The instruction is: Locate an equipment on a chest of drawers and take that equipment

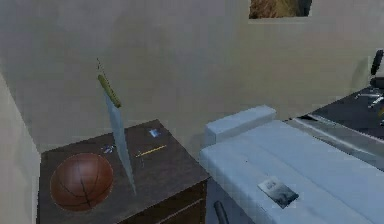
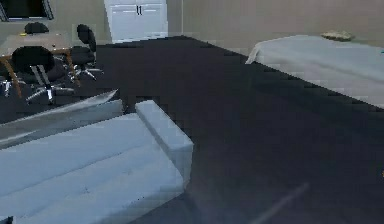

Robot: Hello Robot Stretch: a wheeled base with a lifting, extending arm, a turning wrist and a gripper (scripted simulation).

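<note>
A dark brown chest of drawers [image 1: 172, 163] stands at the forward view's lower left, against the beige wall. An orange-brown basketball [image 1: 82, 181] rests on its top near the left end. Beside the ball a long thin grey-blue thing with a yellow-green tip [image 1: 118, 125] stands tilted. A yellow pencil-like stick [image 1: 151, 152] and a small pale item [image 1: 154, 132] lie farther back on the top.
A pale blue sofa [image 1: 320, 170] with an armrest [image 1: 240, 124] adjoins the chest, a small dark flat thing [image 1: 277, 191] on it. The same sofa [image 2: 90, 170] fills the arm side view's lower left. Beyond the dark floor [image 2: 250, 130] are a desk [image 2: 35, 45] with chairs [image 2: 40, 68], a white door [image 2: 137, 18] and a bed [image 2: 325, 60].
</note>
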